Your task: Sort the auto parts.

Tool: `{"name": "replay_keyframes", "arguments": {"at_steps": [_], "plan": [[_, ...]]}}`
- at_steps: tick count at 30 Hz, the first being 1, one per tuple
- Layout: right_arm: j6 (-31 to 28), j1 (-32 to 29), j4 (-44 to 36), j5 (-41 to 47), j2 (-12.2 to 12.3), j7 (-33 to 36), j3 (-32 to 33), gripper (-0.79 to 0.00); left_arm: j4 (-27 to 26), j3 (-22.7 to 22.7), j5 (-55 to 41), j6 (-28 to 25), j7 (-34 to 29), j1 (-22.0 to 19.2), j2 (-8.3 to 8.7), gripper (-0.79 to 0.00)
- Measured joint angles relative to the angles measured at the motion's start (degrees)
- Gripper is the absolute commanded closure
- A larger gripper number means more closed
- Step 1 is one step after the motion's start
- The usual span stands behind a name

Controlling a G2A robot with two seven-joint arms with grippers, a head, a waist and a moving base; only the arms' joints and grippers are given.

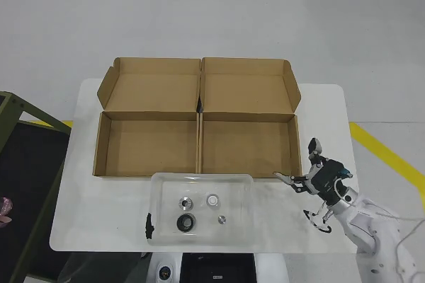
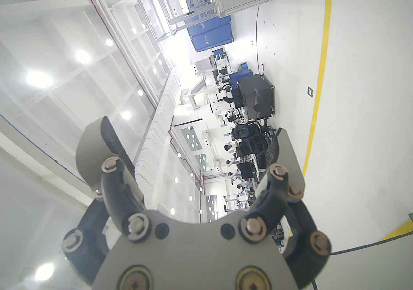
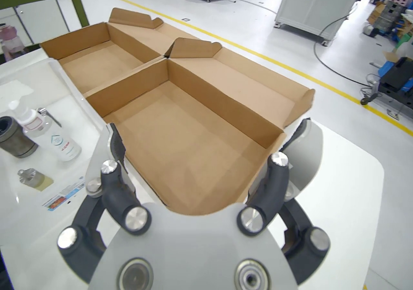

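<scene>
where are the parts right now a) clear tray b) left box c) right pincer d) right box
a: the dark cylinder, the bottle and the nut all lie inside the tray.

Tally: 2 cardboard boxes (image 1: 147, 147), both open; second box (image 1: 248, 147) is the same type. 1 clear plastic tray (image 1: 237, 228). 4 parts in the tray: 1 dark cylindrical bushing (image 3: 15, 139), 1 small white bottle (image 3: 53, 141), 2 small metal fittings, i.e. 1 squat plug (image 3: 30, 176) and 1 second fitting (image 3: 43, 113) half hidden behind the bottle, type unclear. 1 small black item (image 1: 149, 226) at the tray's rim, can't identify. 1 white table (image 1: 319, 113).
</scene>
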Motion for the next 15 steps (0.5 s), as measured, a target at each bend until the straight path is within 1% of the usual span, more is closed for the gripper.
{"name": "replay_keyframes", "arguments": {"at_steps": [8,15], "plan": [[-6.52,4.35,-2.92,0.51,0.48,9.34,-6.58,-0.785,0.00,0.00,0.00,0.00,0.00,0.00,0.00,-0.785],[-9.78,7.53,-5.59,0.34,0.72,15.37,-12.73,-0.785,0.00,0.00,0.00,0.00,0.00,0.00,0.00,-0.785]]}}
